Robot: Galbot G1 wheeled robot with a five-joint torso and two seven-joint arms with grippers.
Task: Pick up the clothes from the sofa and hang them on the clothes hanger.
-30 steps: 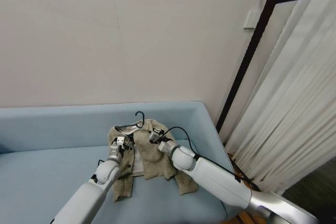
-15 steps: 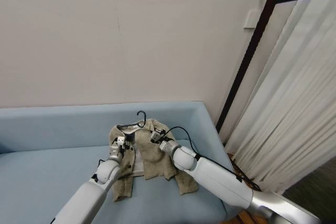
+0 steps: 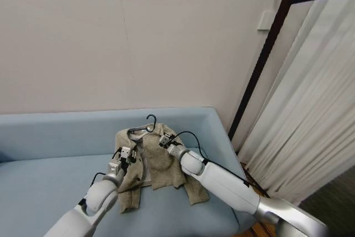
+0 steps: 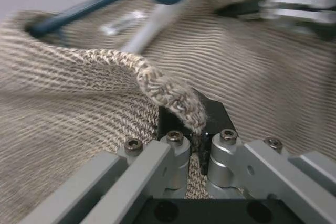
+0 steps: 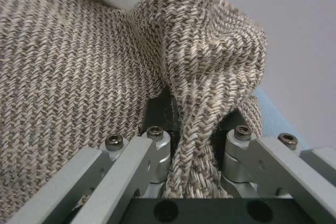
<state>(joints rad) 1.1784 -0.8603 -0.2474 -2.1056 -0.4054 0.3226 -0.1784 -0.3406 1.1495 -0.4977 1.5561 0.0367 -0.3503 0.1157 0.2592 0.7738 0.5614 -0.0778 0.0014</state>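
Head view: a knitted cardigan [image 3: 158, 167] lies on the pale blue sofa [image 3: 50, 137], its lower part resting on the seat, with the dark hook of a hanger [image 3: 148, 122] poking up just above and between the two grippers. The left gripper [image 3: 127, 155] sits at one front edge of the garment and the right gripper [image 3: 165, 141] at the collar just beside the hook, the two near each other. The dark clothes rack [image 3: 260, 65] stands well away, out past the right gripper and beyond the sofa's end. Left wrist view: the left gripper [image 4: 197, 140] has its fingers pressed together on a thin rolled edge of the knit, with the hanger's blue hook and pale shoulder bar lying farther out ahead of the fingertips. Right wrist view: the right gripper [image 5: 191, 135] pinches a thick bunched fold of the cardigan, the hook's curve just beyond its tips. Judging from these holds, the weak point is the left side: only a narrow lip of fabric is caught, so the loose weave could stretch or slip free under load. Neither gripper grasps the hanger itself, so an uneven lift could tip it out of the neck, and a trailing sleeve may drag across the seat
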